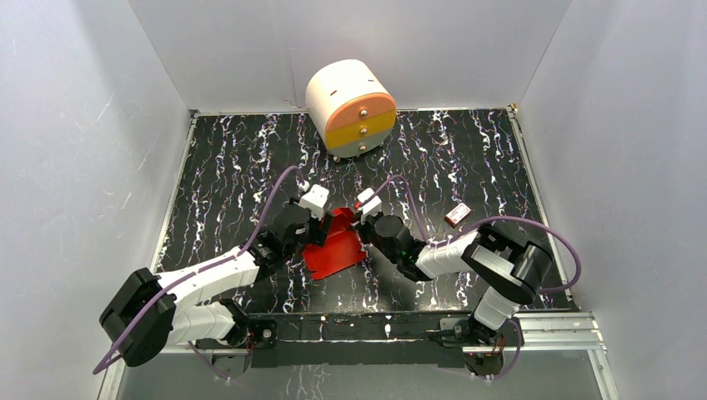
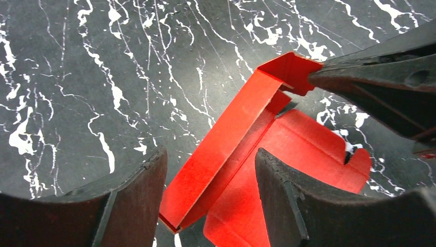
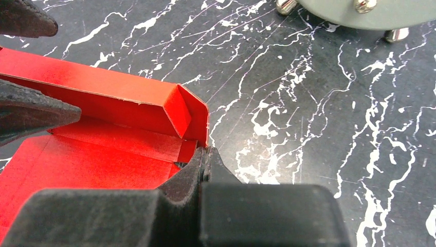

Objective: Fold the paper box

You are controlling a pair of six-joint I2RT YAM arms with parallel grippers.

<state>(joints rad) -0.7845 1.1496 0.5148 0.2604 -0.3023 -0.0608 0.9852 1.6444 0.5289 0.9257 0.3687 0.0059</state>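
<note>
Mid-table on the black white-veined tabletop [image 1: 225,167], the red thin-card paper box [image 1: 333,250] lies half folded. My left claw [image 2: 211,164] is spread, straddling its raised side wall; my right claw [image 3: 205,157] is clamped on its end flap.

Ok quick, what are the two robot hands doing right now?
Left hand: open, straddling the paper box at its raised wall.
Right hand: closed, pinching the box's end flap.

Black marbled table [image 1: 225,167] under red paper box [image 1: 333,250], round drawer unit [image 1: 350,108], small packet [image 1: 457,215].
</note>
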